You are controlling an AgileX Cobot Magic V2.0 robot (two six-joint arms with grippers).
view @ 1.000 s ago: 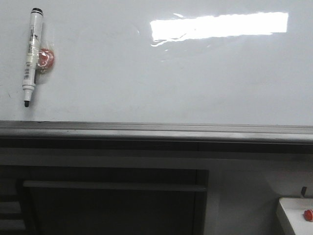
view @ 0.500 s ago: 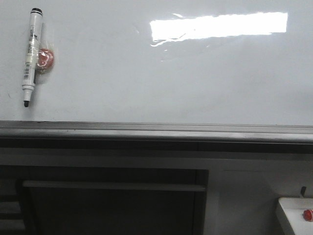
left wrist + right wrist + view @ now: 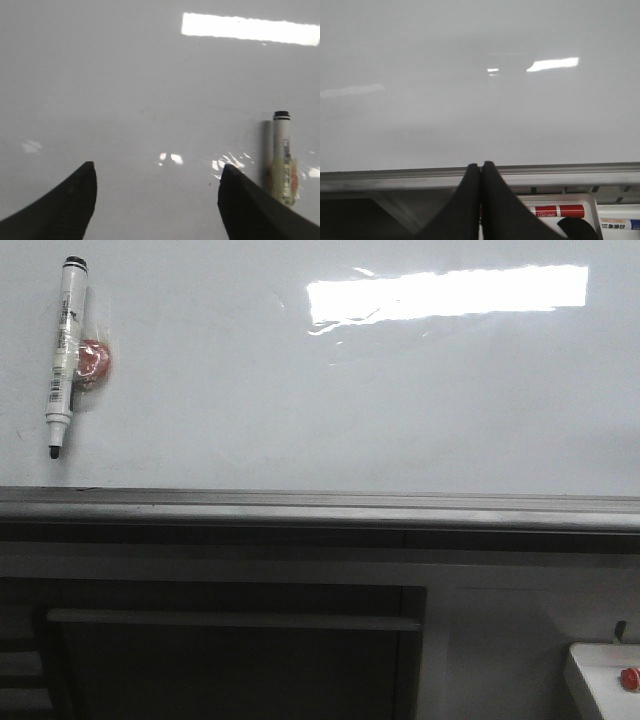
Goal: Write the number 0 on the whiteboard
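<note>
Front: whiteboard (image 3: 300, 390) blank, no 0 drawn; marker (image 3: 63, 350) clipped at its left end, long axis near upright, tip down. Neither arm visible; nothing differs from 1.0 s ago.
Left wrist: left gripper (image 3: 157, 200) spread wide, empty; marker (image 3: 281, 157) just outside one finger. Left arm nearer.
Right wrist: right gripper (image 3: 480, 167) pressed closed, empty, near the rail (image 3: 395, 176)

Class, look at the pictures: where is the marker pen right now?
In the front view the marker hangs upright, tip down, at the far left of the whiteboard, beside a small red magnet and above the grey rail.
</note>
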